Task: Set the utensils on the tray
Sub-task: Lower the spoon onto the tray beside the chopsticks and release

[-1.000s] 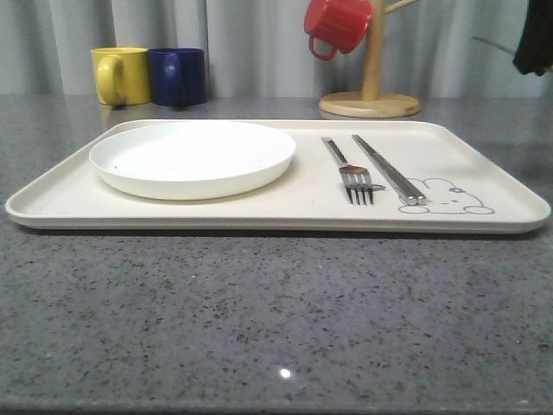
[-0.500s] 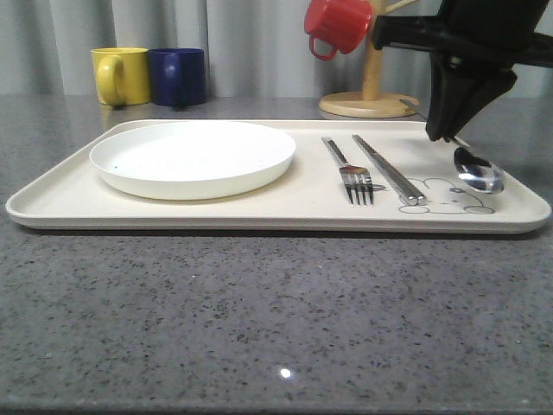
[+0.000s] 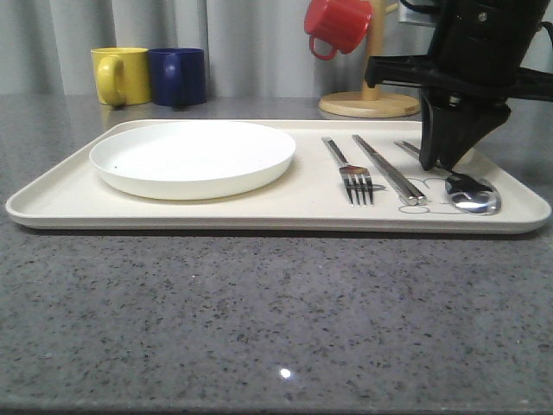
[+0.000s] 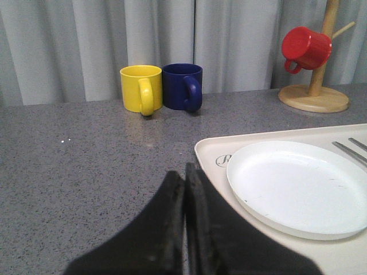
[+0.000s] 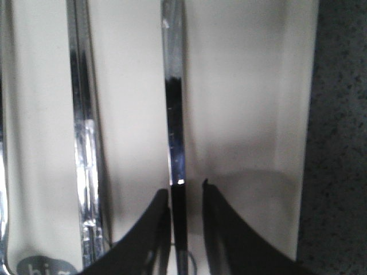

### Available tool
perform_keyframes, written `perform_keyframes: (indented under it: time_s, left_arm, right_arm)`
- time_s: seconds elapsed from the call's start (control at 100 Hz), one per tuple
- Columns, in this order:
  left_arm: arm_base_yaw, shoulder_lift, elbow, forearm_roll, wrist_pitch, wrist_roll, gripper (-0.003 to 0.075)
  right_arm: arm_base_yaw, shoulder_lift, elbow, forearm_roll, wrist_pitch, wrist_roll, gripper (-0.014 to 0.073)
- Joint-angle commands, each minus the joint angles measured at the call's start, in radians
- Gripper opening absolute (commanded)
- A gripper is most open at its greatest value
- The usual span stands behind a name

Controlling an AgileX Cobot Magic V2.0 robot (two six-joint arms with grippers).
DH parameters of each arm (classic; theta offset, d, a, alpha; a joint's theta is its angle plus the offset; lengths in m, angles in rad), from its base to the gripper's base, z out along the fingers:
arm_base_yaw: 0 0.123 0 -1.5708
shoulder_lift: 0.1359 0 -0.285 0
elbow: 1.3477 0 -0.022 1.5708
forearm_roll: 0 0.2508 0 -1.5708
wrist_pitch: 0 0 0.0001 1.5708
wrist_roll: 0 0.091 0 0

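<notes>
The cream tray [image 3: 259, 207] holds a silver fork [image 3: 354, 177], a pair of chopsticks [image 3: 389, 171] and a spoon [image 3: 473, 194] lying side by side on its right half. The spoon's bowl rests over the bunny drawing. My right gripper [image 3: 441, 162] stands over the spoon's handle. In the right wrist view the right gripper [image 5: 183, 189] is open: the handle [image 5: 174, 114] lies between the fingers with a gap on one side. Beside it lie the chopsticks [image 5: 80, 114]. My left gripper [image 4: 184, 172] is shut on nothing, over the counter by the tray's corner [image 4: 209, 152].
A round white plate [image 3: 192, 156] fills the tray's left half. At the back stand a yellow mug [image 3: 119, 75] and a blue mug [image 3: 177, 76]. A red mug [image 3: 339, 24] hangs on a wooden mug tree [image 3: 370, 95] just behind my right arm.
My right arm came in from the upper right carrying the spoon and lowered it. The spoon now lies flat on the tray, and the fingers have parted around its handle.
</notes>
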Motion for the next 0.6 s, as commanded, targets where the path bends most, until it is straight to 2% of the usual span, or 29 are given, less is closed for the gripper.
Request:
perform_keyframes:
  time_s: [0.0, 0.08, 0.28, 0.45, 0.59]
  left_arm:
    - [-0.007, 0.006, -0.028, -0.006, -0.078, -0.001, -0.0018]
    - [-0.007, 0.006, -0.028, -0.006, -0.078, -0.001, -0.0018]
    - [-0.007, 0.006, -0.028, -0.006, -0.078, -0.001, -0.0018]
    - [-0.007, 0.006, -0.028, -0.006, -0.078, -0.001, -0.0018]
    - [-0.007, 0.006, -0.028, -0.006, -0.078, -0.001, -0.0018]
  right_arm:
    - [-0.001, -0.053, -0.025, -0.014, -0.029, -0.001, 0.0291]
    - [-0.002, -0.07, -0.033, -0.014, -0.041, -0.001, 0.0331]
    - [-0.022, -0.174, -0.033, -0.048, -0.056, -0.014, 0.0332]
    - [-0.095, -0.285, -0.006, -0.05, -0.049, -0.065, 0.0332]
    - [-0.155, -0.411, 0.085, -0.058, -0.065, -0.088, 0.0332]
